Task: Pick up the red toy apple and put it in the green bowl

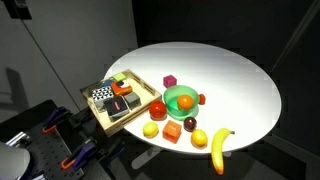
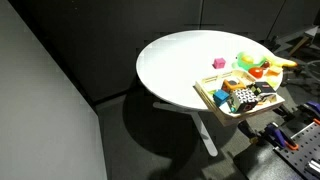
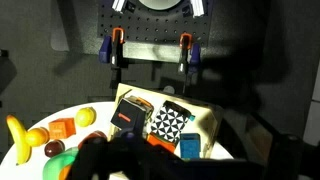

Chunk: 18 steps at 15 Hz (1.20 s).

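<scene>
The red toy apple [image 1: 158,108] sits on the white round table [image 1: 230,75], just left of the green bowl [image 1: 181,99] and beside the wooden tray [image 1: 100,112]. The bowl holds a small orange item. In the wrist view the apple [image 3: 94,137] is dim, and the bowl [image 3: 59,166] shows at the lower left edge. My gripper [image 3: 150,160] is only a dark blurred shape along the bottom of the wrist view, high above the tray. Its jaws cannot be made out. It holds nothing that I can see. The gripper shows in the top left corner of the first exterior view, but not in the second.
Near the table's front edge lie a lemon [image 1: 151,130], a red-orange cube [image 1: 173,132], a dark maroon fruit [image 1: 190,124], an orange [image 1: 199,138] and a banana [image 1: 219,148]. A pink cube [image 1: 170,81] lies behind the bowl. The tray holds several boxes and blocks.
</scene>
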Available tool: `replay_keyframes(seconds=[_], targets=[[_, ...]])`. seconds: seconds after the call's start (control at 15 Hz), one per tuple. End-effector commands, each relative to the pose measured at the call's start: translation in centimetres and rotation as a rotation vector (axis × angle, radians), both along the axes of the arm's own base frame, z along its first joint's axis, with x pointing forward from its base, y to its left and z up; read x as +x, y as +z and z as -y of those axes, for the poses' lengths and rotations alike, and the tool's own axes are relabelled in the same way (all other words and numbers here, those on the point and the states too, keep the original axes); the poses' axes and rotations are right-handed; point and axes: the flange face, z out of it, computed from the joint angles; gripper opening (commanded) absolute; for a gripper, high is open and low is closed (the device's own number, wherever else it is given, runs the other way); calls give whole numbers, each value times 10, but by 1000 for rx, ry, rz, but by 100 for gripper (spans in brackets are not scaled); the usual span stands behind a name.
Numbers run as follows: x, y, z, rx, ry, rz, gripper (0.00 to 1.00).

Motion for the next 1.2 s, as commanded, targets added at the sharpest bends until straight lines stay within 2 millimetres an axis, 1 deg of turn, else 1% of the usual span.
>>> replay_keyframes(seconds=[0.0, 0.27, 0.6, 0.87, 1.13], targets=[[0, 0, 0, 0, 0, 0, 100], [0, 0, 0, 0, 0, 0, 100], [19, 0, 15, 1, -55, 1, 100], [35, -6, 36, -1, -103, 1, 100], [55, -13, 62, 13, -155, 16, 100]])
